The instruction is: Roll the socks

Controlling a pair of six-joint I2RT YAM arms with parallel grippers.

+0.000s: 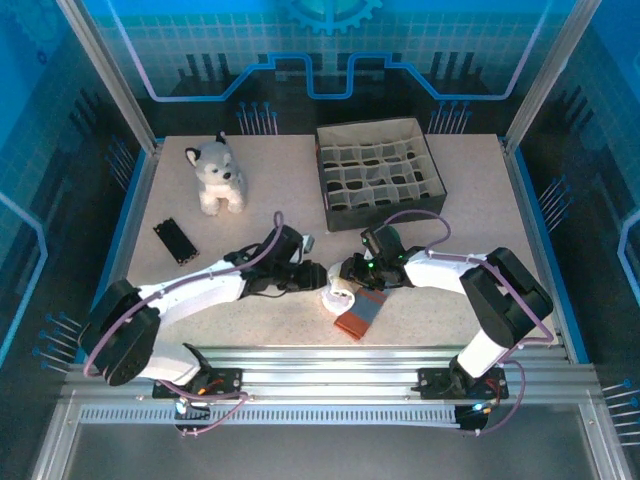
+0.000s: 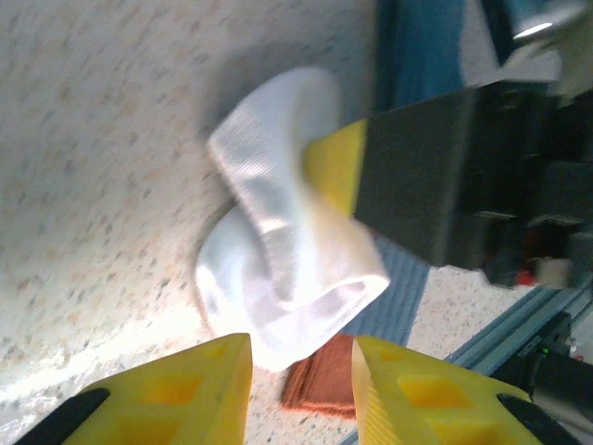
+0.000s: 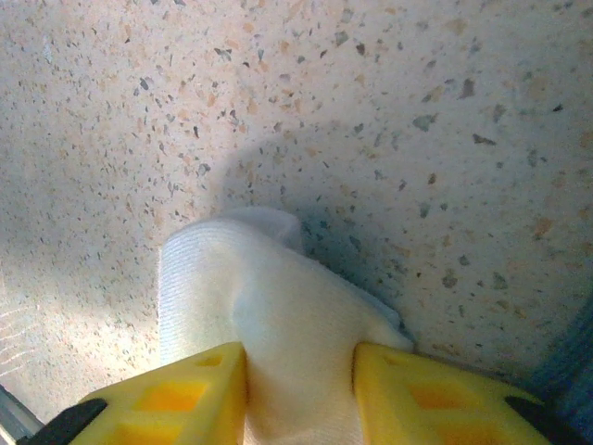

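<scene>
The white sock (image 1: 338,297) lies bunched and partly rolled near the table's front middle. It rests on one end of the grey-blue sock (image 1: 362,314), whose orange-red cuff (image 2: 320,385) faces the front edge. My right gripper (image 3: 299,389) is opening around the white sock (image 3: 278,306), which fills the gap between its yellow fingers (image 3: 176,394). My left gripper (image 2: 301,389) stands open just short of the white sock (image 2: 278,250), with nothing between its fingers. One finger of the right gripper (image 2: 335,167) presses into the sock's fold. Both grippers (image 1: 330,274) meet over the socks.
A plush husky (image 1: 217,176) sits at the back left. A dark compartment box (image 1: 380,172) stands at the back right, behind the right arm. A small black object (image 1: 174,240) lies at the left. The metal front rail (image 1: 330,355) runs just in front of the socks.
</scene>
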